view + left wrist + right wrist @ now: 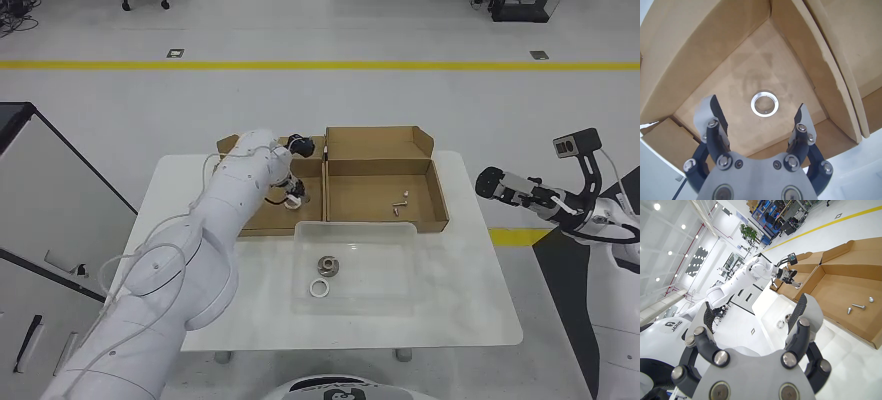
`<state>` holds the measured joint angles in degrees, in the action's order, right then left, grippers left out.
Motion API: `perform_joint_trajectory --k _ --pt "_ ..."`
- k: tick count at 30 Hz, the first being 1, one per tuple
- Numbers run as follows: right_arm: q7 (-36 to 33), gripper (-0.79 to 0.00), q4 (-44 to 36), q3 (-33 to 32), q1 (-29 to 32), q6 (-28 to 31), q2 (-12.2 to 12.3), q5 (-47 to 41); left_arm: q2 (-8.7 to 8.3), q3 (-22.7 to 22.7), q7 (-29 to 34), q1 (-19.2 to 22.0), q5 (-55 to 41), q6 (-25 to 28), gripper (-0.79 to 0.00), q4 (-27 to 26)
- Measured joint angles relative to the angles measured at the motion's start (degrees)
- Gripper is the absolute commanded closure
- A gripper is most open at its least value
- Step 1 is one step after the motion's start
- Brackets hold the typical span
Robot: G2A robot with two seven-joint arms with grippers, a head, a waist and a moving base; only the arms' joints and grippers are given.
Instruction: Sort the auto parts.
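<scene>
as ring (764, 104) lies flat, bore upward

Bright, even light from ceiling lamps (657, 206) washes the white table (460, 290) with only faint, soft shadows, the ring (752, 105) glints, and both wrist views bow the straight walls of the box (687, 56) into curves.

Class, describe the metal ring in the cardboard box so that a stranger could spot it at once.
On the white table, find the open cardboard box below the left gripper. On its floor lies a silver ring, right under the open gripper. Unlike the other ring, which shares the clear tray with a gear-like part, it rests on brown cardboard.
</scene>
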<state>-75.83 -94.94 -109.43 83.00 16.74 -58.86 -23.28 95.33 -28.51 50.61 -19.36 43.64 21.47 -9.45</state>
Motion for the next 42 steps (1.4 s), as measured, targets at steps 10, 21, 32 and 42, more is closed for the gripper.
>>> perform_joint_trajectory --k 10,21,32,42 --pt "0.0 -0.785 0.0 0.0 0.0 0.0 0.0 0.0 -1.91 -1.2 -3.1 3.4 0.3 7.8 -0.785 -1.4" --pt "0.0 -0.785 0.0 0.0 0.0 0.0 0.0 0.0 -5.37 -3.3 -3.7 2.4 0.4 12.8 -0.785 -10.0" --pt "0.0 -0.785 0.0 0.0 0.0 0.0 0.0 0.0 -10.36 -7.6 -0.6 -2.3 0.4 9.3 -0.785 -23.0" --pt "0.0 -0.785 0.0 0.0 0.0 0.0 0.0 0.0 -10.67 -8.4 -2.1 -3.0 -0.5 10.2 -0.785 -23.6"
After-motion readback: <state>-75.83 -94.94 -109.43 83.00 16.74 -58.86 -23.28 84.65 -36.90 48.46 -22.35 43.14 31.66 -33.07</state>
